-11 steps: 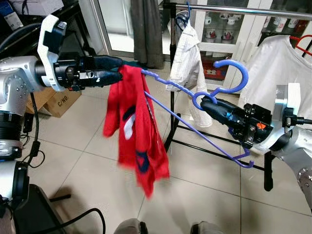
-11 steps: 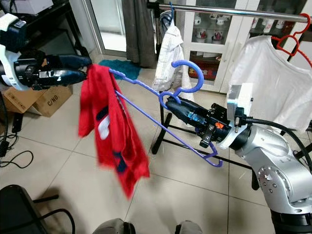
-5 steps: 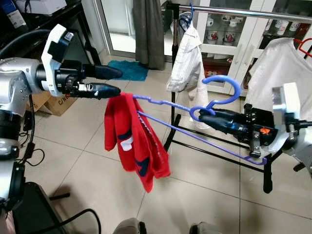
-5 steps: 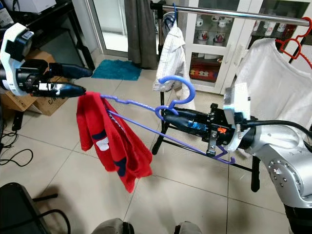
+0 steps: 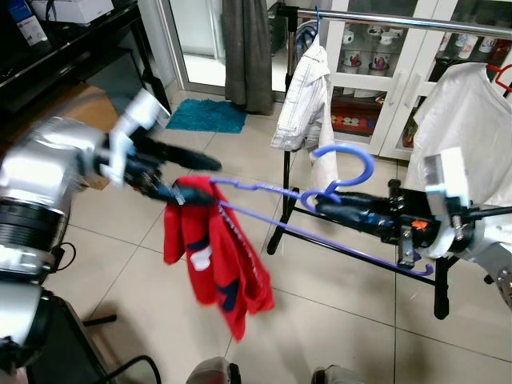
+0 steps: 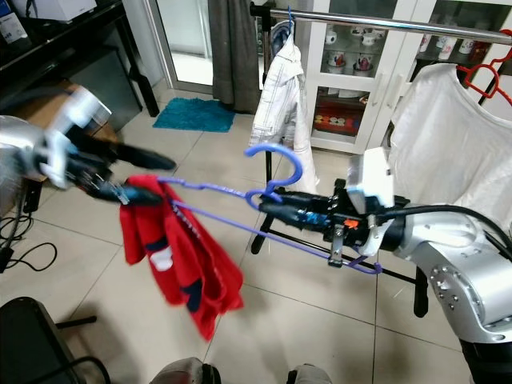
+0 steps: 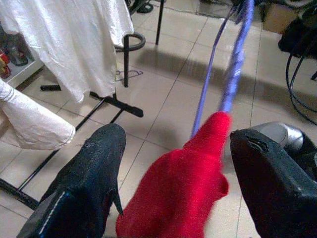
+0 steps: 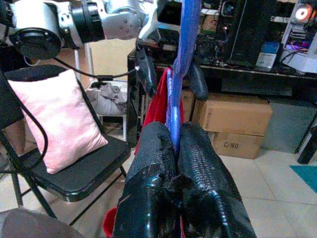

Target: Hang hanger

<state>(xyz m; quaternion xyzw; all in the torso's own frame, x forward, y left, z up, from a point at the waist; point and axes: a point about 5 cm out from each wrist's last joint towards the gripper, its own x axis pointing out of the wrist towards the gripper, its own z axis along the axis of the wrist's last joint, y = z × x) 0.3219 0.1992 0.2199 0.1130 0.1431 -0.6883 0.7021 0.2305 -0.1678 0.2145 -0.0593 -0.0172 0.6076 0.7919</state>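
Note:
A purple hanger (image 5: 336, 240) carries a red garment (image 5: 214, 258) on its far arm, and its hook (image 5: 350, 162) points up. My right gripper (image 5: 322, 210) is shut on the hanger's neck just below the hook; in the right wrist view its fingers (image 8: 153, 163) pinch the blue shaft (image 8: 174, 119). My left gripper (image 5: 200, 182), blurred, is open at the garment's top edge. In the left wrist view the red cloth (image 7: 181, 196) lies between the two spread fingers (image 7: 89, 173). The clothes rail (image 5: 400, 19) runs across the top, behind the hanger.
A white shirt (image 5: 308, 92) and a white T-shirt (image 5: 460, 120) hang on the rail, with a red hanger (image 5: 504, 76) at its right end. The rack's black base (image 5: 438, 298) stands on the tile floor. A teal mat (image 5: 208, 116) and dark shelving (image 5: 72, 56) are at the left.
My left gripper has let go of the red garment and now moves, open, at its top edge. The right gripper has lowered and levelled the hanger.

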